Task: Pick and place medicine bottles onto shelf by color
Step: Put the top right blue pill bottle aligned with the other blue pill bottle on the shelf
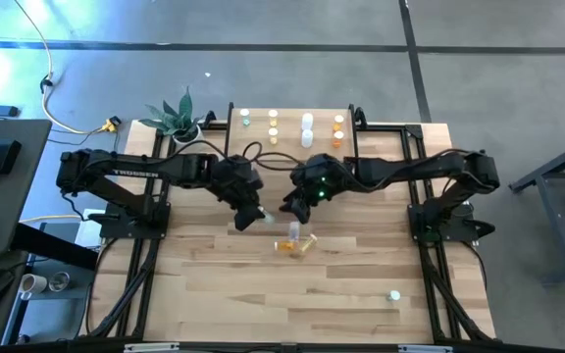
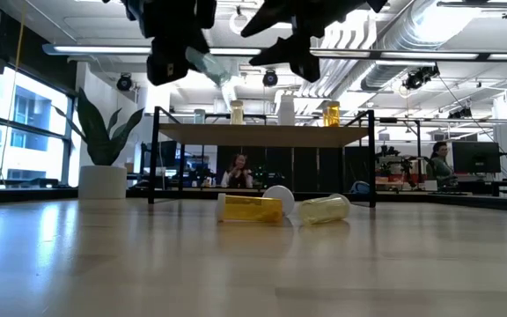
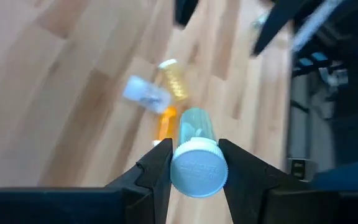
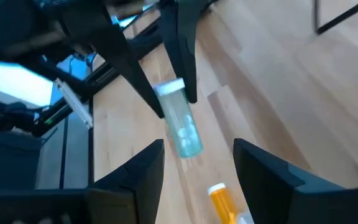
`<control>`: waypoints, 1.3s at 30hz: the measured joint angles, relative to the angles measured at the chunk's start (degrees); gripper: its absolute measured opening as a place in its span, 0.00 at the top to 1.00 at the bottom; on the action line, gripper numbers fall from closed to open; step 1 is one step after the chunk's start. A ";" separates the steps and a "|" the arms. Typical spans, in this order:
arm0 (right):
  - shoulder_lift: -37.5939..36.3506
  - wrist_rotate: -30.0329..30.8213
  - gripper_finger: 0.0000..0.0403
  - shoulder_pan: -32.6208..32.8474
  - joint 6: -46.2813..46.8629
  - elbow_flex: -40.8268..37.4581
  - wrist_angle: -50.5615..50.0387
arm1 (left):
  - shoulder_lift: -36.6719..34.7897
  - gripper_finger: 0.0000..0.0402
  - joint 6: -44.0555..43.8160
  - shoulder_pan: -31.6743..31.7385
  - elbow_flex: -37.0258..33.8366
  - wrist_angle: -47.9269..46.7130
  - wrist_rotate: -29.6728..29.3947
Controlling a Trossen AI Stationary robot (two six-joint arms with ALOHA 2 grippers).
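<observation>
Left gripper (image 3: 194, 163) holds a green bottle (image 3: 196, 149) above the table.
Its fingers clamp the capped end. Right gripper (image 4: 194, 162) fingers stand apart, empty, just beyond the bottle's free end; other bottles (image 2: 252, 208) lie below.

This is a robotics lab set in an open, industrial office space. The low view shows exposed silver ducts (image 2: 412, 40) and pipes under a white ceiling, long strip lights (image 2: 104, 50), and tall windows (image 2: 25, 132) at 9 o'clock. Beyond the wood-plank worktop (image 1: 263, 294), people (image 2: 238, 170) sit at desks with monitors (image 2: 493, 158) at 3 o'clock. From above, the worktop stands on a grey concrete floor (image 1: 282, 69) inside a black metal frame (image 1: 130, 284), with a yellow cable (image 1: 62, 118) trailing at 10 o'clock and a potted plant (image 1: 175, 116) at its corner.
</observation>
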 joint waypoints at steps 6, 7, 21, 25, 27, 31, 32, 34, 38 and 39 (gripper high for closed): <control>-0.46 0.43 0.55 -1.82 -1.41 0.00 0.02 | 0.02 0.73 6.03 1.51 4.88 -13.68 -5.90; -0.46 0.43 0.55 -2.18 -1.74 0.00 -0.04 | 0.02 0.73 7.26 1.95 6.15 -16.56 -7.43; -0.46 0.42 0.55 -9.37 -3.40 0.00 -0.06 | 0.04 0.73 23.36 16.03 24.86 -38.32 -21.87; -0.46 0.42 0.55 -11.62 -3.26 0.00 0.70 | 0.07 0.73 27.25 21.03 28.04 -38.84 -22.86; -0.46 0.41 0.55 -12.44 -3.24 0.00 2.17 | 0.57 0.73 28.51 23.23 29.45 -38.95 -22.39; -0.46 -0.71 0.55 -13.76 -3.21 0.00 5.99 | 2.51 0.73 28.67 27.71 31.88 -39.87 -21.70; -0.46 -1.00 0.55 -14.00 -3.21 0.00 7.02 | 3.14 0.73 28.65 28.56 32.42 -40.18 -21.76; -0.46 -1.08 0.55 -14.37 -3.21 0.00 8.60 | 4.81 0.73 28.64 29.95 33.68 -41.52 -21.81; -0.46 -1.15 0.55 -14.89 -3.23 0.00 10.43 | 8.96 0.73 27.34 31.06 37.13 -45.86 -21.50; -0.46 -1.23 0.55 -14.99 -3.25 0.00 10.47 | 10.01 0.73 27.27 31.06 37.86 -46.44 -21.15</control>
